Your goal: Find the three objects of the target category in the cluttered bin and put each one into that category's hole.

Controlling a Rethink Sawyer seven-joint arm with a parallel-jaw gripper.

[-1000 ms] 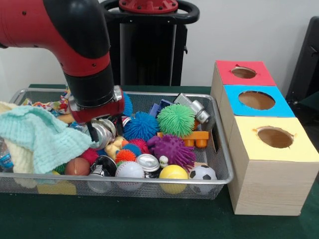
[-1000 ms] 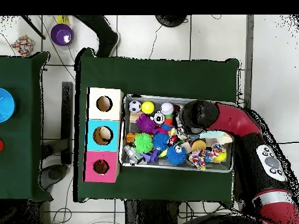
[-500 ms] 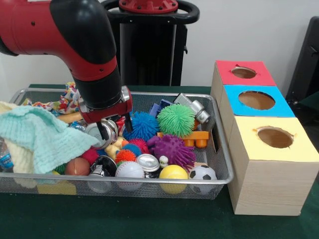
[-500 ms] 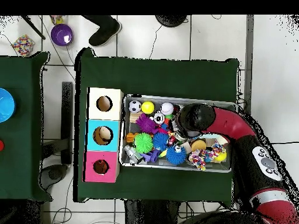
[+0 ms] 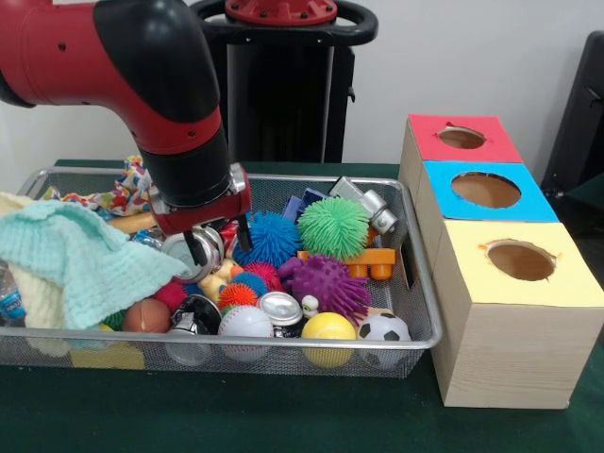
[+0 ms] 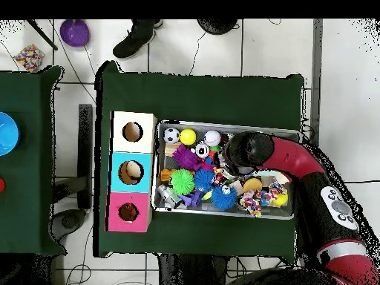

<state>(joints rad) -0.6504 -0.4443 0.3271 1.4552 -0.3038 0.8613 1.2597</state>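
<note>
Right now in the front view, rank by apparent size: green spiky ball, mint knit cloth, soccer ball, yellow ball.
1. mint knit cloth
2. green spiky ball
3. yellow ball and soccer ball: they look alike, both partly hidden by the bin's rim, so I won't rank them.

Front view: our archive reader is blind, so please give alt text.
A red and black robot arm lowers its end effector into a wire-mesh bin crammed with spiky balls, sports balls and cloth. Beside the bin stand red-topped, blue-topped and yellow-topped boxes with round holes.
</note>
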